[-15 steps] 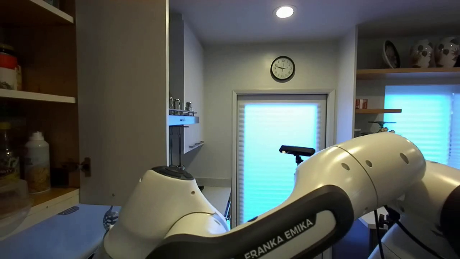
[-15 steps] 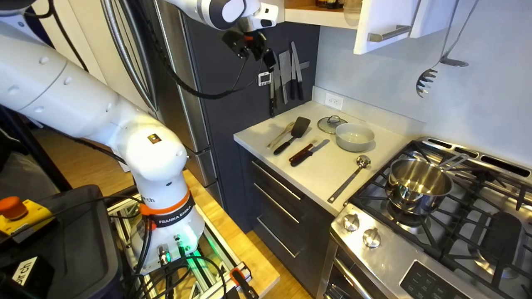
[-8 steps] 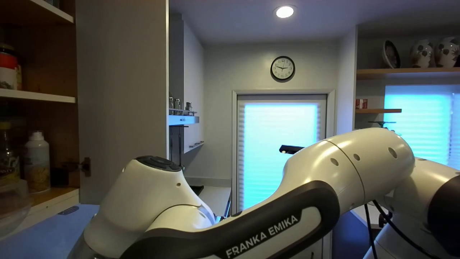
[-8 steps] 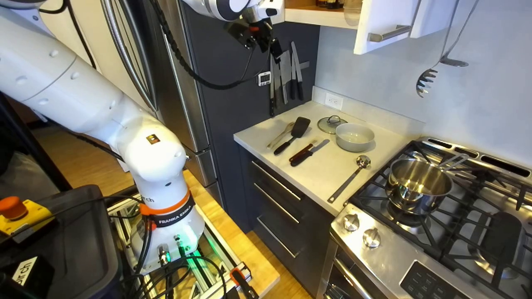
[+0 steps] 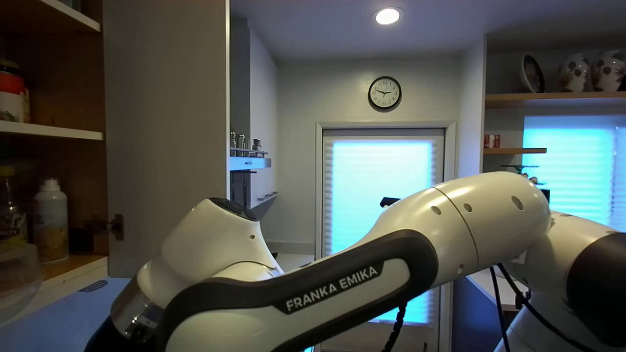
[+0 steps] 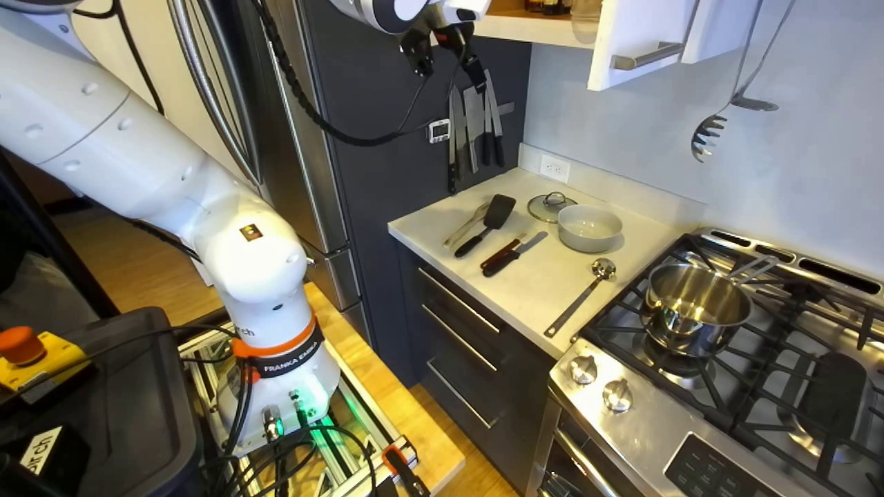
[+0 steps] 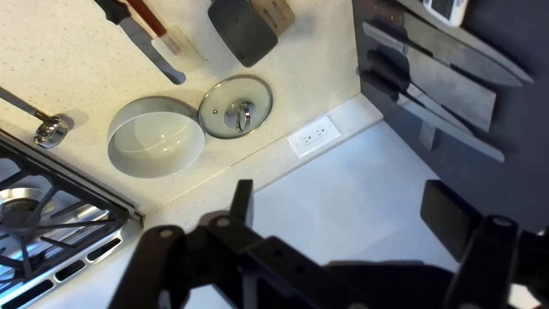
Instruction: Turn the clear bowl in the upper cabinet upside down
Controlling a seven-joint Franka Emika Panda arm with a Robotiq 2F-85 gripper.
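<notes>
The upper cabinet (image 6: 532,29) stands open, and its pale grey door (image 5: 166,122) shows in both exterior views. A clear bowl (image 5: 22,288) is at the front of its lowest shelf, cut by the left edge of that exterior view. It also shows in an exterior view (image 6: 586,22) at the shelf's front edge, cut by the top. I cannot tell which way up it is. My gripper (image 7: 343,210) is open with nothing between its fingers. In an exterior view my gripper (image 6: 474,73) is below and left of the cabinet, apart from the bowl.
A white spray-type bottle (image 5: 51,220) and a yellow-capped bottle (image 5: 10,210) stand behind the bowl. Knives (image 6: 475,117) hang on the dark side wall near the gripper. Below are a grey bowl (image 6: 589,229), glass lid (image 7: 236,106), utensils and a stove pot (image 6: 696,307).
My gripper has moved right and slightly up, closer to the cabinet, in an exterior view, and the wrist has tilted. The arm has shifted left in an exterior view. The bowl has not moved.
</notes>
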